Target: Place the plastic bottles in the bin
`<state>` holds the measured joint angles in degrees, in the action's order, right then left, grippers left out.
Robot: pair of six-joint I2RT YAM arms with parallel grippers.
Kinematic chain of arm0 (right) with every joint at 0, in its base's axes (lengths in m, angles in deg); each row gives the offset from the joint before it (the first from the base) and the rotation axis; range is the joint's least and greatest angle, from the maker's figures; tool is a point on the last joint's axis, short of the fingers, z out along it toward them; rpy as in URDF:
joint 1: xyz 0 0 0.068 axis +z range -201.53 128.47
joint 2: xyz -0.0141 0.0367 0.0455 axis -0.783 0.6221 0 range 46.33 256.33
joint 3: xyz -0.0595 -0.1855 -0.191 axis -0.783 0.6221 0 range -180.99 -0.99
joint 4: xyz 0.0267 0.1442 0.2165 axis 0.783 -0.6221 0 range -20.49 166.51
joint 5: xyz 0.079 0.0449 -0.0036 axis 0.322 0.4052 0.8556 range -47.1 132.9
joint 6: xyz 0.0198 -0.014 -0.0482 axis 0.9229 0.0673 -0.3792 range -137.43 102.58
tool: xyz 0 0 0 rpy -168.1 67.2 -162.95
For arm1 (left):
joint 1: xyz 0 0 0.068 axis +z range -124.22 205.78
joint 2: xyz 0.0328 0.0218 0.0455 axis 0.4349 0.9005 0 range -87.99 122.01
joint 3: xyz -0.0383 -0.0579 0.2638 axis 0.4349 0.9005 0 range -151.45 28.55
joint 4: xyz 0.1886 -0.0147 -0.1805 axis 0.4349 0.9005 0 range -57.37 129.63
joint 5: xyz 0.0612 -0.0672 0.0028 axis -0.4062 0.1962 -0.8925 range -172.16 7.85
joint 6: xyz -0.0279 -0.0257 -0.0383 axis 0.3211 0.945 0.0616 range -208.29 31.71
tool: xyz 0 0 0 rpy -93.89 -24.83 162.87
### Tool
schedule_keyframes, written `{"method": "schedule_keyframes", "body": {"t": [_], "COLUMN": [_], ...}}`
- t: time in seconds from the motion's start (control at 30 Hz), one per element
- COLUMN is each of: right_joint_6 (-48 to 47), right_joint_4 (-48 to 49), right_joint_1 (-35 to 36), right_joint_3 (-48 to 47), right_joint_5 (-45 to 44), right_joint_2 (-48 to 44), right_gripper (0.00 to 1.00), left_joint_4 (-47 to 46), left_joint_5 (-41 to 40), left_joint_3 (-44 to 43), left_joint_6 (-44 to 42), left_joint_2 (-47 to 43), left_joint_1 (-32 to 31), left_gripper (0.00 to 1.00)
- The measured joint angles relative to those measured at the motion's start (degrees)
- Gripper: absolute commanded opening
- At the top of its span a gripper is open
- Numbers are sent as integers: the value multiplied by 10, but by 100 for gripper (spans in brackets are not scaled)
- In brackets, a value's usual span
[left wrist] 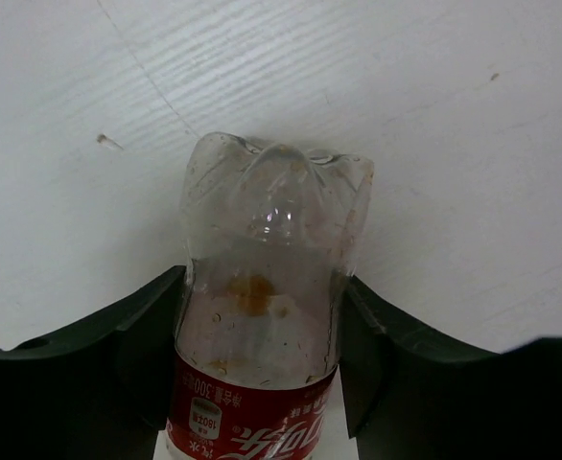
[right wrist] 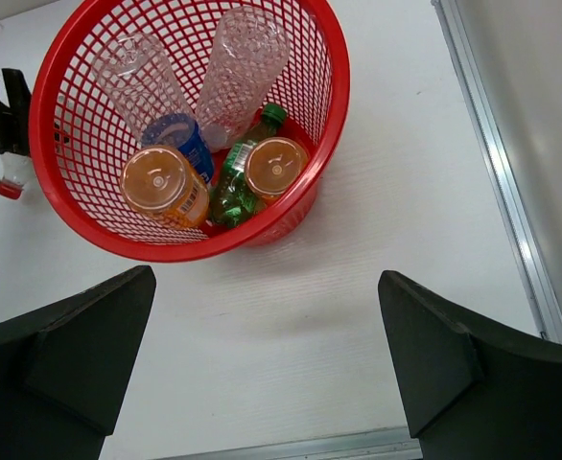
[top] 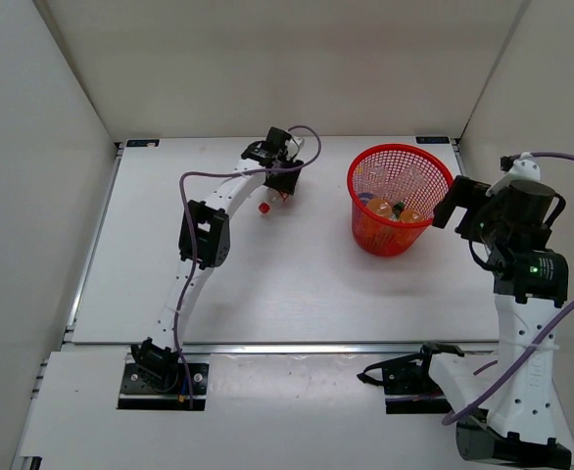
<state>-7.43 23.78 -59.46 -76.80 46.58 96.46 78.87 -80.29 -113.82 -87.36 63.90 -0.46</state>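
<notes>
A red-labelled bottle [left wrist: 262, 220] lies crosswise in the left gripper [left wrist: 264, 297]. The dark fingers [left wrist: 142, 335] are closed against both of its sides just above the label. It sits toward the far middle of the table [top: 297, 294], well apart from the bin [top: 380, 235] on its right. Whether it has left the tabletop cannot be told. The step in hand looks like carrying this bottle to the bin. To do it well, the grip should stay firm but not crushing, since the thin wall would likely buckle or slip. The bottle should rise above the thick rim before crossing, and be let go only once it is over the wide mouth. The bottle is clear plastic with brownish dregs inside and a lobed base pointing away from the wrist camera. Its red cap [top: 263, 208] shows in the overhead view. The bin is a round red mesh basket. It holds two clear bottles [right wrist: 243, 57], a blue-labelled bottle [right wrist: 180, 139], two orange bottles [right wrist: 161, 187] and a green bottle [right wrist: 231, 187]. This appears to be the last bottle outside it. The right gripper [right wrist: 267, 278] hovers just beside the bin's right side, its fingers spread wide and holding nothing. It should probably keep back from the drop path.
</notes>
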Motion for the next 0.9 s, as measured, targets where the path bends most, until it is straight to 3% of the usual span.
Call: {"method": "schedule_keyframes", "body": {"t": [0.2,0.3,0.47,0.63,0.77,0.9], "right_joint_6": [29,56,80,89,98,104], "right_joint_4": [-16,-34,-59,-67,-74,-73], "right_joint_1": [8,0,-40,-43,-15,12], "right_joint_3": [36,63,148,259,278,278], "right_joint_5": [-78,-143,-180,-133,-112,-103], "right_joint_2": [-38,-66,-121,-140,-139,-142], "right_gripper": [100,99,99,99,99,99], "left_joint_4": [33,12,-113,-282,-396,-446], "left_joint_5": [-5,-17,-33,-28,-16,-12], "left_joint_3": [28,99,273,301,297,223], "left_joint_6": [47,80,133,180,214,245], "left_joint_2": [-39,-116,-338,-474,-480,-385], "left_joint_1": [-9,-14,-50,-127,-178,-200], "left_gripper": [36,38,35,43,43,50]}}
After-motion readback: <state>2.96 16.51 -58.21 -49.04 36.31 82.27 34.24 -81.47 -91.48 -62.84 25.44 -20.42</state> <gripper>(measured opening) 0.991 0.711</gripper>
